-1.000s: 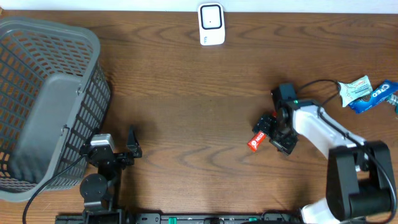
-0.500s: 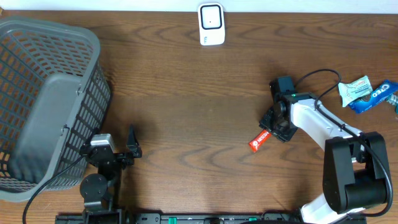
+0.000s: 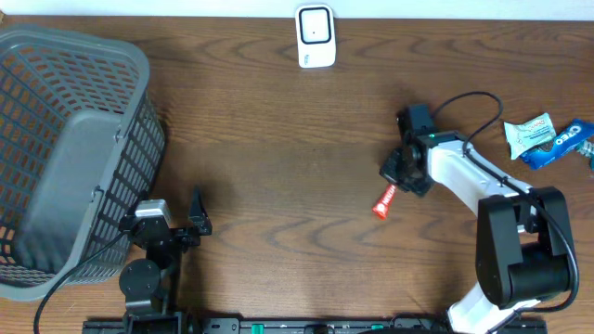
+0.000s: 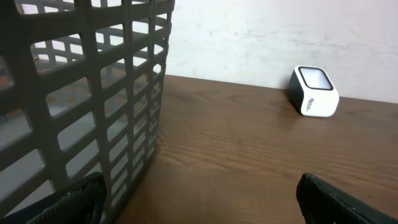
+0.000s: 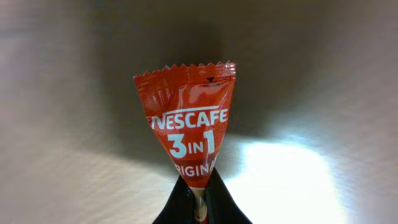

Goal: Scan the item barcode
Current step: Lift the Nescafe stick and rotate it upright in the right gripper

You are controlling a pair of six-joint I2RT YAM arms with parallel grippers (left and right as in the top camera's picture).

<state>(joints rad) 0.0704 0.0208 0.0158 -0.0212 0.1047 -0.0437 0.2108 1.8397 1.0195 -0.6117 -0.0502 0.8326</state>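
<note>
Right now we see the red Nescafé sachet [image 5: 189,143] filling the right wrist view, with its serrated edge farthest from the camera and the white "3 in 1" lettering facing us. No barcode shows on this face. Its narrow middle disappears between the dark fingertips of the right gripper [image 5: 198,208], whose jaws are pressed together on it, so the sachet is pinched there. From overhead, the sachet sits right of the table's middle, slanting away from the gripper toward the front edge. We cannot tell whether its free end rests on the wood or hangs just above it.

The right arm [image 3: 464,176] bends in from its base at the front right corner, with a black cable looping over it. Well behind the sachet, at the far edge of the table [image 3: 278,139], the white scanner [image 3: 316,36] stands with its dark window up; the sachet is well apart from it.

At the right edge lie a teal snack packet [image 3: 531,134] and, just beside it, a blue Oreo packet [image 3: 566,144].

Across the table, the left gripper [image 3: 165,225] sits near the front edge with its jaws spread wide and nothing between them. Just beside it is the grey mesh basket [image 3: 139,148], whose wall fills the left of the left wrist view.
</note>
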